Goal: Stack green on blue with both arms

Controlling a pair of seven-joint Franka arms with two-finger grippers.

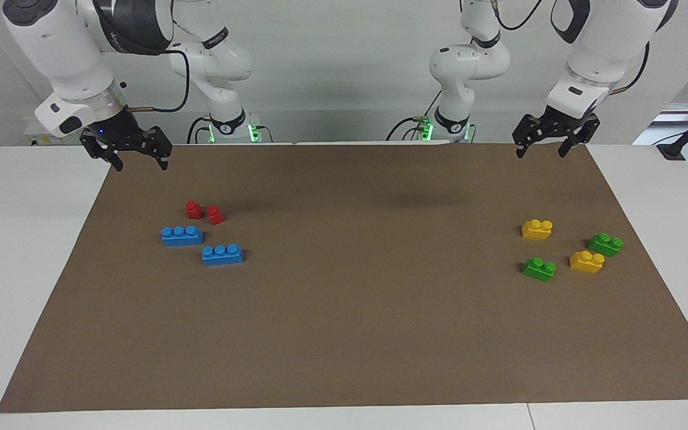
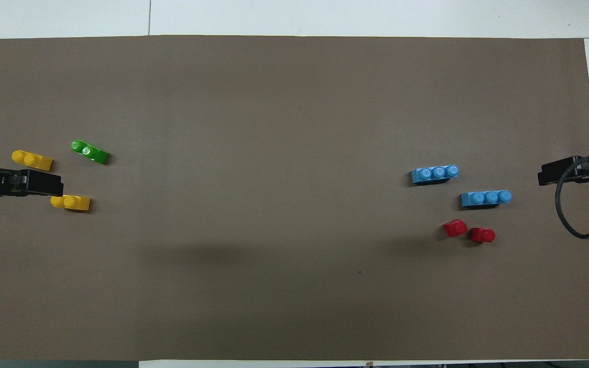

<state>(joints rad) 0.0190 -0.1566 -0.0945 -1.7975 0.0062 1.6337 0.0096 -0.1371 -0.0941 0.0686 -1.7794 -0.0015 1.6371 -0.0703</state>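
A brown mat covers the white surface. The left tool hangs open and empty over the mat's left side. Out on the mat from it lie two green bricks mixed with two yellow bricks, all apart. The right tool hangs open and empty over its own side of the mat. Out from it lie two red bricks, then two blue bricks, unstacked and well apart from the green ones.
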